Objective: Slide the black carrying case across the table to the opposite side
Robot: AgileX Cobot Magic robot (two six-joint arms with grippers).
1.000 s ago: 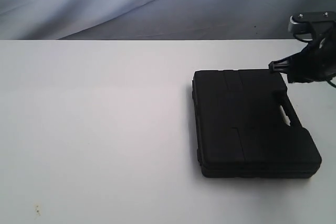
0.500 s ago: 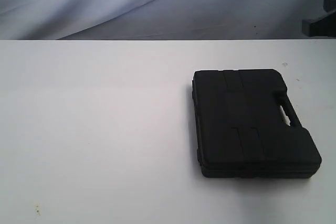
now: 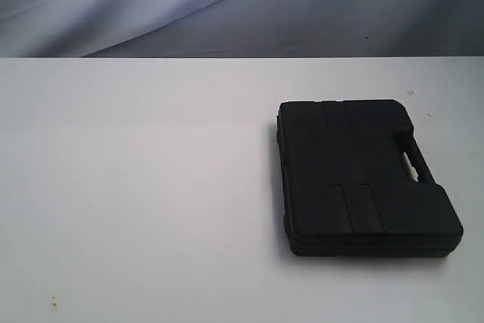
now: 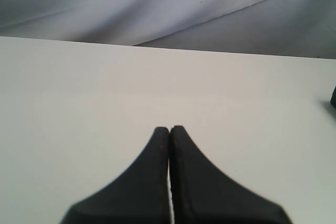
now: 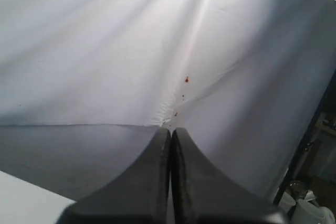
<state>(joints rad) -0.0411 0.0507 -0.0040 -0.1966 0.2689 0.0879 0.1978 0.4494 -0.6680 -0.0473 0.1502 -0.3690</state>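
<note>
The black carrying case [image 3: 363, 175] lies flat on the right half of the white table [image 3: 136, 187], its handle [image 3: 414, 163] on the right side. A dark sliver of the case [image 4: 333, 97] shows in the left wrist view. My left gripper [image 4: 170, 128] is shut with nothing between its fingers, held well above bare tabletop [image 4: 79, 93]. My right gripper [image 5: 171, 130] is shut and empty too, lifted and facing the white backdrop cloth [image 5: 105, 45]. Neither gripper shows in the exterior view.
A creased pale cloth [image 3: 189, 5] hangs behind the table's far edge. Small specks [image 3: 53, 302] mark the table near the front left. A dark frame and white containers [image 5: 307, 208] stand off to the side in the right wrist view.
My right gripper was beside the case's far right corner, then rose and withdrew to the right until it left the exterior view. The case has not moved.
</note>
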